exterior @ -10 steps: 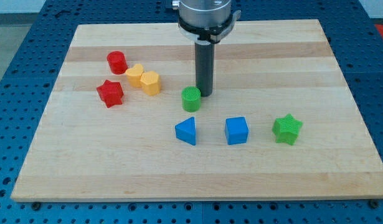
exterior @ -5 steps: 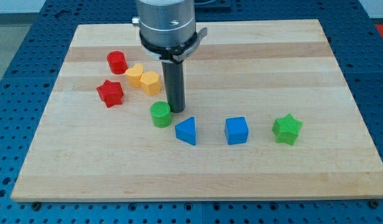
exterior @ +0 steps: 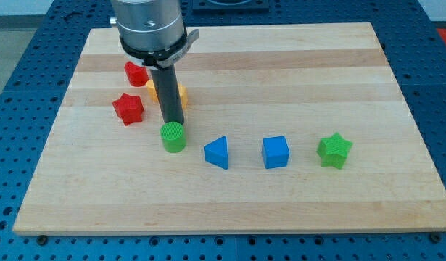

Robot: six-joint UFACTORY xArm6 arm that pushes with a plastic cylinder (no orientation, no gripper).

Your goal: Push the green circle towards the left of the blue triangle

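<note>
Pale wooden worktop (exterior: pixel 295 65) sits on a blue perforated base, with small coloured blocks scattered across it. No pincer exists on this arm, so there is nothing to spread or press together; it ends in a dark rod, and my tip (exterior: pixel 175 122) rests right at the top edge of the green circle (exterior: pixel 173 137), touching or nearly so. That small green plastic cylinder lies to the view's left of the blue triangle (exterior: pixel 217 152), near it but apart, and slightly higher in the view. Further right stand a blue cube (exterior: pixel 275 152) and a green star (exterior: pixel 334 151). To the view's left of the rod are a red cylinder (exterior: pixel 134 72) and a red star (exterior: pixel 128 108), and behind it are yellow blocks (exterior: pixel 180 95), partly hidden. By my judgement the task is essentially done; at most a small nudge towards the view's bottom would line the circle up beside the triangle.
</note>
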